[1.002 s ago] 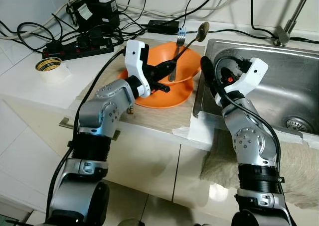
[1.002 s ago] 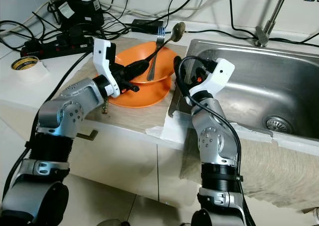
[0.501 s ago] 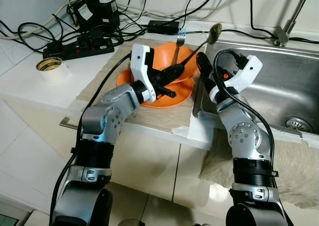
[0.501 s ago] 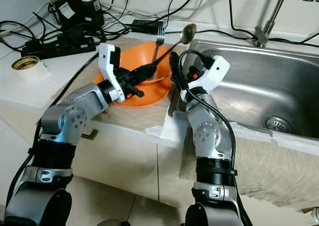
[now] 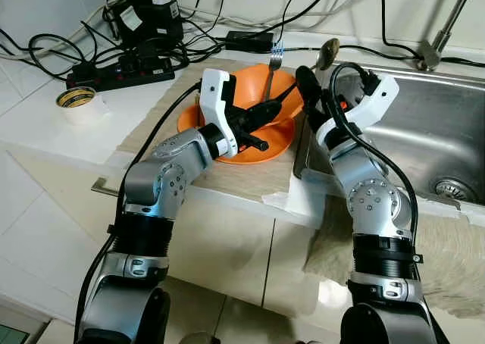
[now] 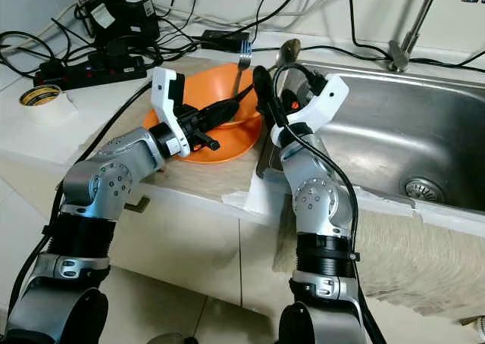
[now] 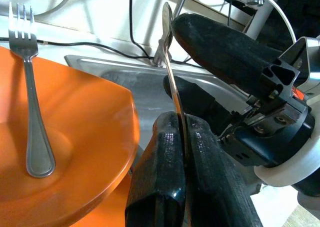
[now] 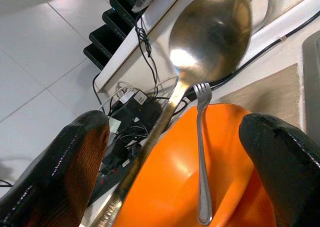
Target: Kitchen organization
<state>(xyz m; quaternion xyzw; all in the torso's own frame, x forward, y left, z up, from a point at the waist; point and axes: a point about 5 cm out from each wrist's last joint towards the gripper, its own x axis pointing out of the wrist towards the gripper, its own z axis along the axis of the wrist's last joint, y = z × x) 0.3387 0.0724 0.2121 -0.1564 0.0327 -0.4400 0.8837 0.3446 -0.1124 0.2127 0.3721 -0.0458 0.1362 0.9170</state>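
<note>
My left gripper (image 7: 181, 132) is shut on the handle of a metal spoon (image 5: 327, 53) and holds it slanted above the orange bowl (image 5: 250, 94). The spoon's head points toward the sink (image 5: 424, 101). The bowl sits on an orange plate (image 5: 227, 138), and a fork (image 5: 271, 67) leans in the bowl with its tines up. My right gripper (image 8: 175, 124) is open by the sink's left rim. Its black fingers (image 5: 307, 86) stand wide apart on either side of the spoon's upper handle, not touching it.
Bowl and plate rest on a beige mat (image 5: 250, 176). A power strip (image 5: 121, 71) with tangled cables lies at the back left, a tape roll (image 5: 76, 100) at the left. The faucet (image 5: 439, 33) rises behind the sink. A towel (image 5: 455, 261) hangs over the counter front.
My left gripper has carried the spoon right, toward the sink's edge. My right gripper has moved left and up, so its open fingers now flank the spoon.
</note>
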